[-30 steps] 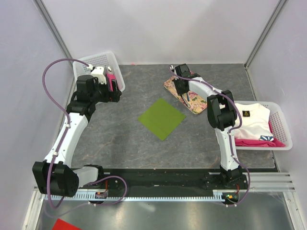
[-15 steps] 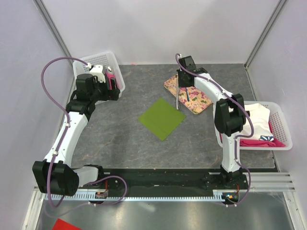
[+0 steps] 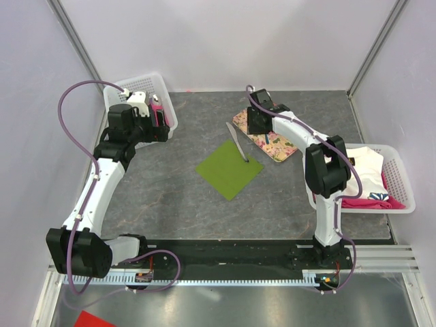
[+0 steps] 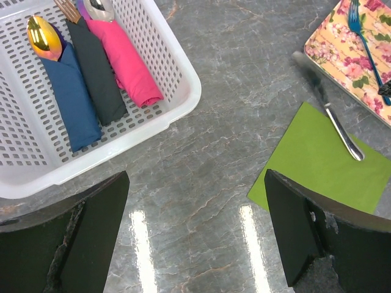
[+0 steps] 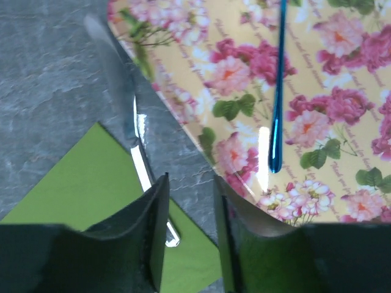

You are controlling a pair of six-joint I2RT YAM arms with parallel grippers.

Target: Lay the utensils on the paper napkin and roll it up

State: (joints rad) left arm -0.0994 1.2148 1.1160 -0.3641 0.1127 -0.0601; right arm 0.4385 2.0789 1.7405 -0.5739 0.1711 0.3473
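The olive-green paper napkin (image 3: 229, 168) lies flat mid-table. A silvery knife (image 3: 236, 142) lies with one end on the napkin's far corner and its blurred other end on the bare table; it also shows in the left wrist view (image 4: 330, 113) and the right wrist view (image 5: 139, 154). A bright blue fork (image 5: 278, 104) lies on the floral tray (image 3: 278, 146). My right gripper (image 3: 255, 129) hovers over the tray's near-left edge, jaws apart and empty (image 5: 189, 238). My left gripper (image 4: 195, 238) is open and empty over bare table beside the white basket (image 4: 183, 104).
The left basket (image 3: 146, 88) holds dark blue, black and pink rolled bundles (image 4: 101, 73), one with a gold spoon. A second white basket (image 3: 402, 184) with white and pink cloths stands at the right. Walls close in the table on three sides.
The right gripper lifted the knife off the tray, carried it hanging toward the napkin, then let go; the knife now lies across the napkin's far corner. The left arm barely moved.
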